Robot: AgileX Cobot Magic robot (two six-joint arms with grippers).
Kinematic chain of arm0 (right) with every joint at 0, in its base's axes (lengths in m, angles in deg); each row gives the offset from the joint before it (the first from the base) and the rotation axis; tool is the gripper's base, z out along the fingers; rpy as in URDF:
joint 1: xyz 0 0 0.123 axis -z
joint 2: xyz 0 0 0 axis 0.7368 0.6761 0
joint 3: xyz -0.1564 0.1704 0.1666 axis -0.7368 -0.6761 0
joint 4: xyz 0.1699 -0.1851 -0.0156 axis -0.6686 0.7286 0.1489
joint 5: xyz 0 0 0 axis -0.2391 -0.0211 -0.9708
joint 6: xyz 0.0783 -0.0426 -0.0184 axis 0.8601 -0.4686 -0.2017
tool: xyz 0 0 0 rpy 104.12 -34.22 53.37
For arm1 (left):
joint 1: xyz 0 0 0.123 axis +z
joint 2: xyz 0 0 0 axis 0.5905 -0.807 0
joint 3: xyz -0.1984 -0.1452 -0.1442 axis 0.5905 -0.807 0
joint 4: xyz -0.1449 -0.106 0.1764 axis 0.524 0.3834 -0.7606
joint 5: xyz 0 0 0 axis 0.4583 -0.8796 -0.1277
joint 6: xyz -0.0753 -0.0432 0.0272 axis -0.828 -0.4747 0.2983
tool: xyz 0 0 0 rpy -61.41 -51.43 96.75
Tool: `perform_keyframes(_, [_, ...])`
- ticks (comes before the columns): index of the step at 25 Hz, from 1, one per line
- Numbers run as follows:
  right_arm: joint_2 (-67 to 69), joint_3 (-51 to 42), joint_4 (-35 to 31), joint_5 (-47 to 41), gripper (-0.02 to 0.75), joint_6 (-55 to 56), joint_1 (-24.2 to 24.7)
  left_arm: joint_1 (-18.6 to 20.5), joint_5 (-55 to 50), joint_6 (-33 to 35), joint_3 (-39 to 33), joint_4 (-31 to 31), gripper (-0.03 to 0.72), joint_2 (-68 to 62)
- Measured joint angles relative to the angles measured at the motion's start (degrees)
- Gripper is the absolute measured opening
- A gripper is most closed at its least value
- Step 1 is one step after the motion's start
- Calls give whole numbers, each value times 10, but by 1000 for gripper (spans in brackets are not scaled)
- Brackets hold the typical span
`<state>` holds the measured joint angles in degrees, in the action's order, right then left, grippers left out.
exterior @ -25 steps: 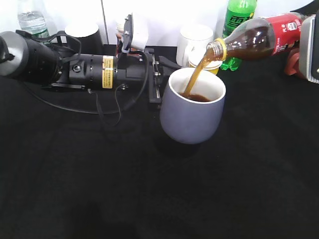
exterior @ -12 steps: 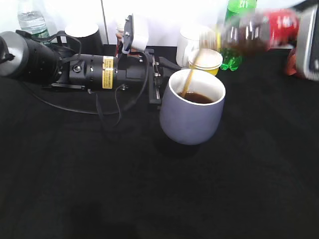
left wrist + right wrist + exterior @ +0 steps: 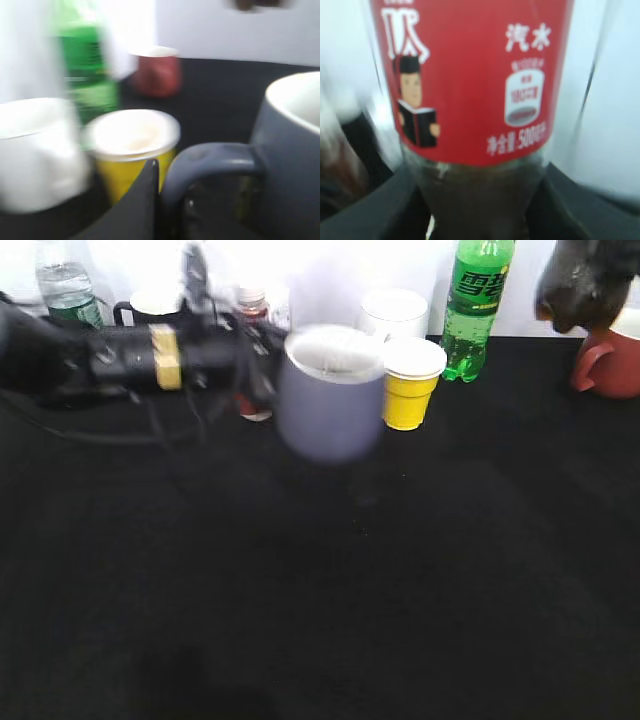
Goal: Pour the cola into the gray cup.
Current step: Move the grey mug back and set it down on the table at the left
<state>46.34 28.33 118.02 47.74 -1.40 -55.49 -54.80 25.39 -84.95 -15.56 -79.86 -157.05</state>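
The exterior view shows the gray cup [image 3: 330, 390] blurred, just beside the yellow cup [image 3: 410, 383], with the left gripper [image 3: 255, 365] at its handle side. Only the left wrist view shows that gripper's dark finger [image 3: 142, 200] against the cup's handle [image 3: 210, 160], apparently clamped on it. In the right wrist view the cola [image 3: 475, 100] fills the frame, red label facing the camera, between the right gripper's dark fingers [image 3: 365, 210], clamped on it.

Blue-gray mug [image 3: 330, 392] with handle and cream-white inside, blurred, upright, far centre-left, just left of a yellow cup, cola bottle [image 3: 470, 100] with red label, dark blur at far right top
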Motion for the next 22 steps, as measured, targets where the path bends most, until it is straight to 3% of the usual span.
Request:
perform_keyframes(3, [0, 0, -6, 15, 382, 31, 0, 6, -120, 1, -2, 12, 48, 98])
perform_keyframes(6, [0, 0, -9, 30, 382, 34, 0, 17, -234, -1, -57, 160, 48, 211])
perform_keyframes(9, [-15, 0, -9, 31, 382, 35, 0, 32, -395, -1, -114, 194, 48, 320])
perform_keyframes(13, [-56, 0, -11, 30, 382, 62, 0, 36, -545, -1, -123, 250, 48, 424])
perform_keyframes(16, [-95, 0, 8, 15, 379, 75, 0, 66, -526, -1, -179, 286, 48, 453])
perform_keyframes(19, [-134, 0, 63, -28, 379, 89, 0, 157, -398, 1, -270, 327, 48, 457])
perform_keyframes(20, [-142, 0, 68, -40, 379, 91, 0, 183, -355, 28, -306, 348, 48, 457])
perform_keyframes(22, [-149, 0, 71, -52, 379, 92, 0, 207, -261, 147, -381, 428, 48, 454])
